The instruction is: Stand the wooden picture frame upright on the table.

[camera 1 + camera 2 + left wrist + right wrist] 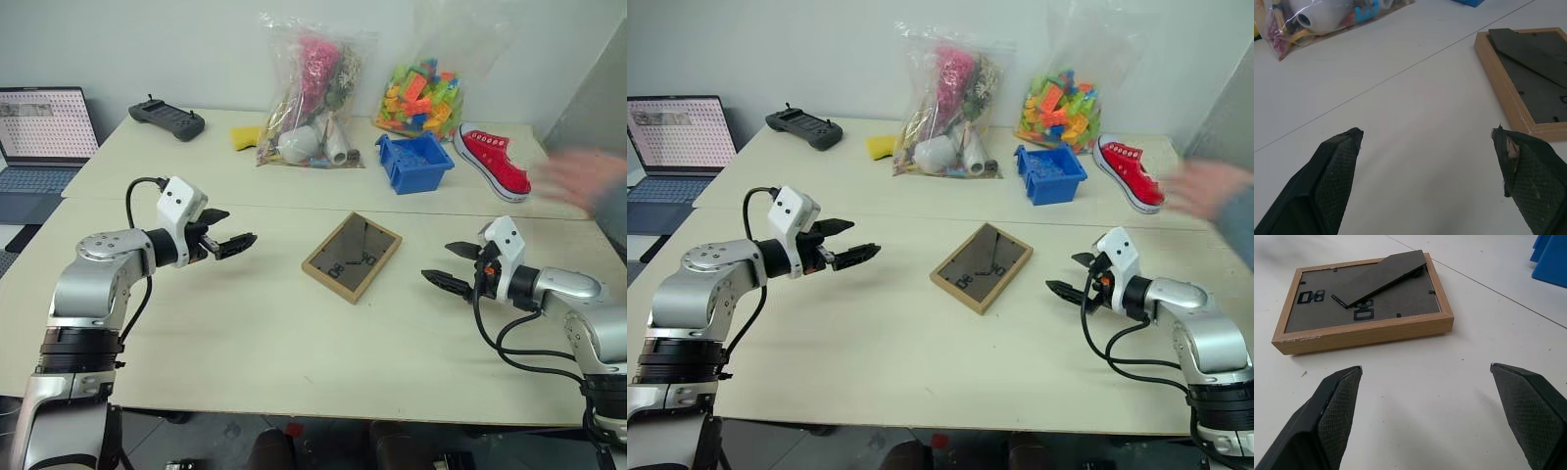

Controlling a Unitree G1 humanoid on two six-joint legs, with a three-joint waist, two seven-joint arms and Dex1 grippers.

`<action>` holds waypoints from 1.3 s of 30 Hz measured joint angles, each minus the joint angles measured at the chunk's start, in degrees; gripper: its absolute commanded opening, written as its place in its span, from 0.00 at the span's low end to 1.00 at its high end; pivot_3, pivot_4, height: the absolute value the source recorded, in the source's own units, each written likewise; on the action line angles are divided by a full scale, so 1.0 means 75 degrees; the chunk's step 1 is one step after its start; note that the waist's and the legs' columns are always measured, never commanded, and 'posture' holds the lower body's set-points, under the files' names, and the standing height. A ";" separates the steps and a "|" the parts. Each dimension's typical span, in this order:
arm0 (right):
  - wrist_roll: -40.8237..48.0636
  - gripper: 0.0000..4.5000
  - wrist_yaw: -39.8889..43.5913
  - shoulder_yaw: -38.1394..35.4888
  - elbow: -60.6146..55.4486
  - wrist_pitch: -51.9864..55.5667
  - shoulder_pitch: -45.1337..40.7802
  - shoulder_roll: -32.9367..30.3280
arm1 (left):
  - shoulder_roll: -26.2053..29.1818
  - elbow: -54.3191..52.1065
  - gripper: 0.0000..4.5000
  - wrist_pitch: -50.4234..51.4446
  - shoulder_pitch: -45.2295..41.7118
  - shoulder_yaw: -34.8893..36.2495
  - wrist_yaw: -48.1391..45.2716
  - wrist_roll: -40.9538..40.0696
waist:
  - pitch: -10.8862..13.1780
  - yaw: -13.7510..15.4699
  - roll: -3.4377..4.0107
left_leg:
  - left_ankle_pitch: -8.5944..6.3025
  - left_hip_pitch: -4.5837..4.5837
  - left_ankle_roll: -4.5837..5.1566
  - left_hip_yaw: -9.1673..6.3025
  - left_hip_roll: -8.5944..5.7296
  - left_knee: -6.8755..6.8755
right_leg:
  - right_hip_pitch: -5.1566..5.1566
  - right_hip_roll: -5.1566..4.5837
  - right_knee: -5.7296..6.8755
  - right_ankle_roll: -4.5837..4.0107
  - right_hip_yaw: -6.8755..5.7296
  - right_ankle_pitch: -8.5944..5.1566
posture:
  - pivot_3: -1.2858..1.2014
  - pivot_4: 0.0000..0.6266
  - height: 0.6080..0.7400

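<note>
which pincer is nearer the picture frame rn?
Right, slightly. The right pincer hovers open just off the picture frame, which lies back-up on the table. The left pincer, also open, sits a bit farther off the opposite side.

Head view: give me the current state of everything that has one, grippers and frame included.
wooden picture frame: flat on the table, face down, dark back up, stand folded flat
left gripper: open, empty, off the table
right gripper: open, empty, off the table
laptop: open, screen lit
blue bin: upright
red shoe: on its sole
bag of bricks: closed
</note>
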 measured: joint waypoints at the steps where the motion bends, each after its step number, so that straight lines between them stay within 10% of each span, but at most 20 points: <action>1: -0.0001 0.99 -0.0001 0.0000 0.0008 -0.0006 0.0000 0.0000 | 0.0000 0.0000 1.00 -0.0015 0.0000 0.0000 0.0000 0.0002 | 0.0000 0.0000 0.0000 | 0.0000 0.0000 0.0000 0.0000 0.0000 0.0000 | 0.0000 0.0000 0.0000 0.0000 0.0000 0.0000 | 0.52 0.24 1.00; 7: -0.0004 0.95 -0.0244 0.0005 0.0006 0.0076 -0.0021 0.0101 | -0.0074 0.0281 0.96 -0.0128 -0.0252 -0.0148 -0.0106 0.0041 | 0.0000 0.0004 0.0000 | 0.0000 0.0000 0.0000 -0.0001 -0.0001 0.0002 | 0.0000 0.0001 0.0002 0.0000 -0.0001 0.0000 | 0.52 0.24 1.00; 26: -0.1252 0.00 -0.1990 0.1013 0.1675 0.0283 -0.1678 0.1512 | -0.2223 0.3375 0.10 -0.0723 -0.2278 -0.1861 -0.0044 0.1380 | 0.0000 -0.0025 0.0000 | 0.0001 -0.0003 -0.0001 0.0002 -0.0002 0.0002 | -0.0007 0.0003 0.0005 -0.0001 0.0003 0.0001 | 0.52 0.24 1.00; 39: -0.1803 0.00 -0.2011 0.1593 0.2848 -0.0005 -0.2312 0.2682 | -0.2285 0.2190 0.00 -0.0323 -0.1578 -0.2348 -0.0791 0.1682 | -0.0001 -0.0111 0.0003 | 0.0006 -0.0004 -0.0010 0.0004 0.0004 -0.0002 | -0.0010 0.0003 0.0013 -0.0001 0.0004 0.0000 | 0.52 0.24 1.00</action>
